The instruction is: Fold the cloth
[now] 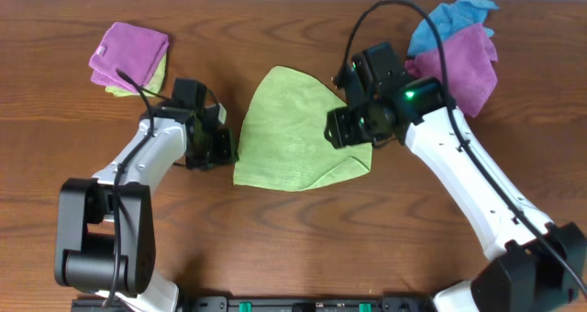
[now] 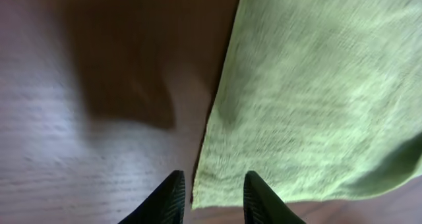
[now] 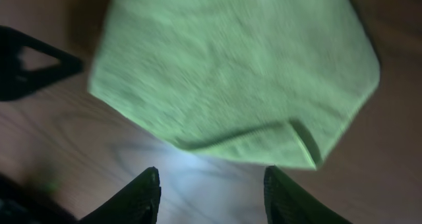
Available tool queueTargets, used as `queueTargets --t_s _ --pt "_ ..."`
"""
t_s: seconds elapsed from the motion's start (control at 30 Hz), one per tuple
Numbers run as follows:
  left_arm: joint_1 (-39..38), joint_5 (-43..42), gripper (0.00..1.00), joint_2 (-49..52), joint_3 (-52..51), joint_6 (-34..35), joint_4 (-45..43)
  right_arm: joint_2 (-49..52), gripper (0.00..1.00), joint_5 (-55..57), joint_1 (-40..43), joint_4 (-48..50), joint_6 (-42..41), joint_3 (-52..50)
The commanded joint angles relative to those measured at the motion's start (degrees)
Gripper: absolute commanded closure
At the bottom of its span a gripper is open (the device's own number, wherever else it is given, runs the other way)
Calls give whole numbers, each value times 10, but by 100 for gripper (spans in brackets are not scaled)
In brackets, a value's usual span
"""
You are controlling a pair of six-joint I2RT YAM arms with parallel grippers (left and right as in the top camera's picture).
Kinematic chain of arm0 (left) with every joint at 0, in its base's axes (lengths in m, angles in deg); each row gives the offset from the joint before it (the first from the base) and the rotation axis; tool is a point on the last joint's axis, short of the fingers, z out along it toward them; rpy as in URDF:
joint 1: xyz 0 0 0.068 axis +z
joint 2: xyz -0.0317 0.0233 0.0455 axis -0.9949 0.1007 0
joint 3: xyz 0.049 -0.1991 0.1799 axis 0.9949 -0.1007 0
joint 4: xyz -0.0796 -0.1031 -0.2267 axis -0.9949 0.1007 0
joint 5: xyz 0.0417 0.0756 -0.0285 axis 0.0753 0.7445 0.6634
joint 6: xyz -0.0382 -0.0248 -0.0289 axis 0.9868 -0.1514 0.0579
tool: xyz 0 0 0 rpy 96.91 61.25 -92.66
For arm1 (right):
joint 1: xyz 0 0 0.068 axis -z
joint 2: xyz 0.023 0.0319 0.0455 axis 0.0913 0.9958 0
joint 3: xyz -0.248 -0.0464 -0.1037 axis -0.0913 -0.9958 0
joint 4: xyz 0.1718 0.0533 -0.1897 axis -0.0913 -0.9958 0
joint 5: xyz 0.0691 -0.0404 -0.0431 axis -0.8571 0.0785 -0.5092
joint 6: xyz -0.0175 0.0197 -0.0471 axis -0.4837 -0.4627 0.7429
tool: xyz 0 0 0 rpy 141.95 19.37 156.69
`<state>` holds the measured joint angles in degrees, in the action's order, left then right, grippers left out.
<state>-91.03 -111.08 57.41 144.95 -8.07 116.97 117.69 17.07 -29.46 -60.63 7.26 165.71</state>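
Cloth position: The lime-green cloth (image 1: 293, 128) lies flat at the middle of the table (image 1: 293, 257), between the two arms and well apart from every edge.
Cloth condition: An irregular outline is shown, with a flap (image 1: 344, 170) doubled over at the near-right corner. The edges are not squared.
Left gripper: The left gripper (image 2: 214, 194) is held low at the cloth's near-left corner. Its fingers (image 2: 170, 196) stand apart and nothing is clamped.
Right gripper: The right gripper (image 3: 211, 194) is held over the cloth's right side. Its fingers (image 3: 142, 196) stand wide apart and nothing is held.
Other items: A purple cloth is stacked on a lime-green one by the far-left corner. A purple cloth (image 1: 463, 64) and a blue cloth (image 1: 454, 18) lie by the far-right corner.
Step in hand: A pause between folds is judged, with the cloth only partly folded.
Next move: A fresh grip on one edge is called for, and that edge is to be carried onto the opposite edge.
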Motion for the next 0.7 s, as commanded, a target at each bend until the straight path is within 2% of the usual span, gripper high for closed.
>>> queueTargets --t_s 0.0,0.2,0.4,0.67 --pt "0 -47 69 -4 -22 -12 -2 13 49 37 -1 3 24 -37" --pt "0 -86 69 -4 -33 -13 10 13 48 78 0 45 39 -110" --pt "0 -45 70 -4 -64 -14 11 13 48 97 11 93 41 -169" --pt "0 -27 68 -4 -68 -14 -15 13 48 134 20 117 63 -179"
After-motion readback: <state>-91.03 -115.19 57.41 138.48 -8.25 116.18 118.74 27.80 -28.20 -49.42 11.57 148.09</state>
